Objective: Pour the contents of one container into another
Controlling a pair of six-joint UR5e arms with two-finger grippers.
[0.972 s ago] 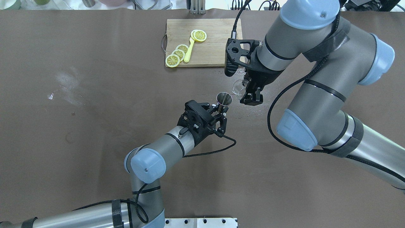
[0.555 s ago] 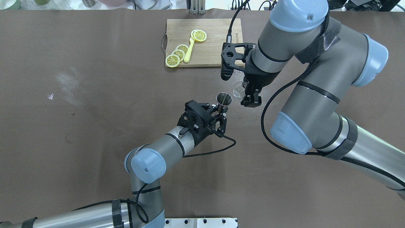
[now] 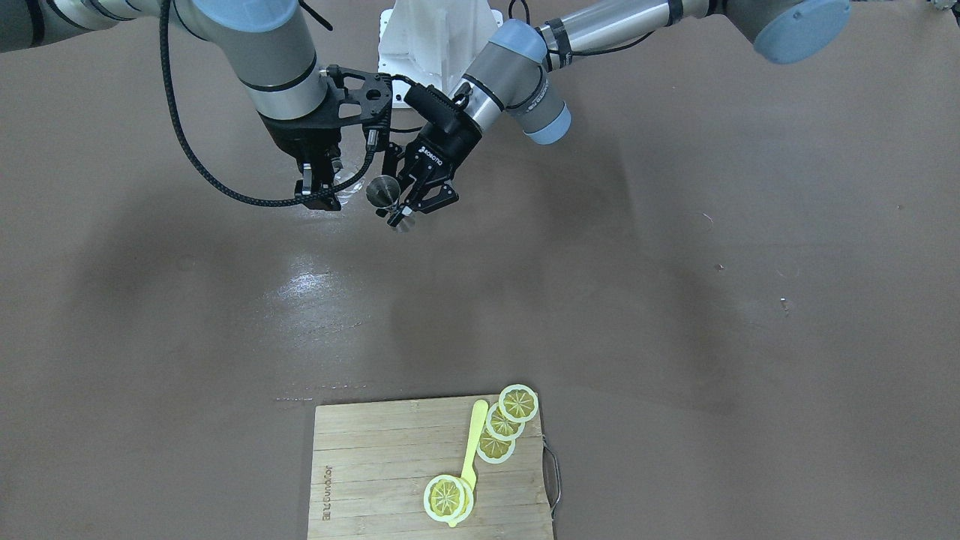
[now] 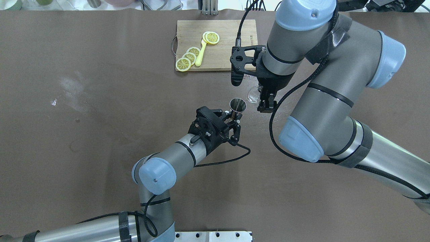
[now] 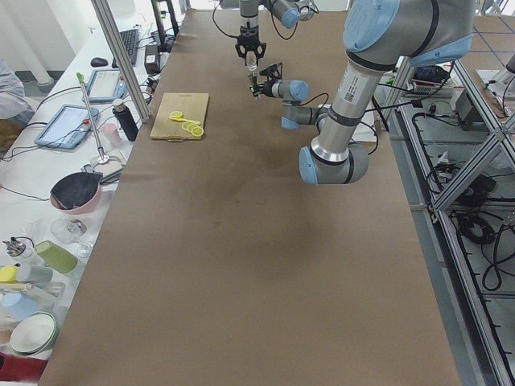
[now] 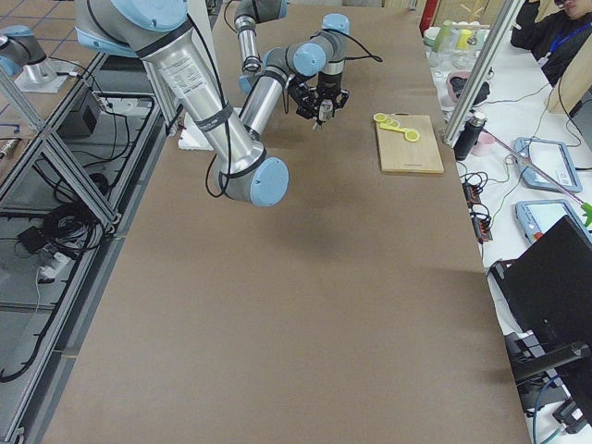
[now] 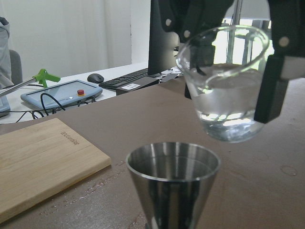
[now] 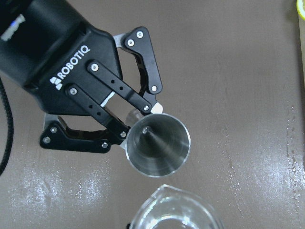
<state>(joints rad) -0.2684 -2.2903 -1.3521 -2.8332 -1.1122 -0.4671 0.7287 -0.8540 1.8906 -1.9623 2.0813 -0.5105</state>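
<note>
Briefly, in the overhead view the right arm has swung left over the last second. It has kept the glass (image 4: 253, 93) close to the jigger (image 4: 238, 105), which has not shifted. The two now sit just beside each other, mid-surface (image 4: 100, 134). The right gripper (image 4: 260, 98) has its fingers closed on the glass. The left gripper (image 4: 234, 121) has its fingers clamped on the jigger's waist. The front-facing view agrees: the glass is just left of the jigger, apart from it. In the left wrist view the glass hangs above and beyond the jigger's rim, nearly upright, with clear liquid low inside. In the right wrist view the jigger bowl looks empty, with the glass lip just short of it. Judgement: the approach is nearly complete, the pour has not begun, and tilting comes next.
</note>
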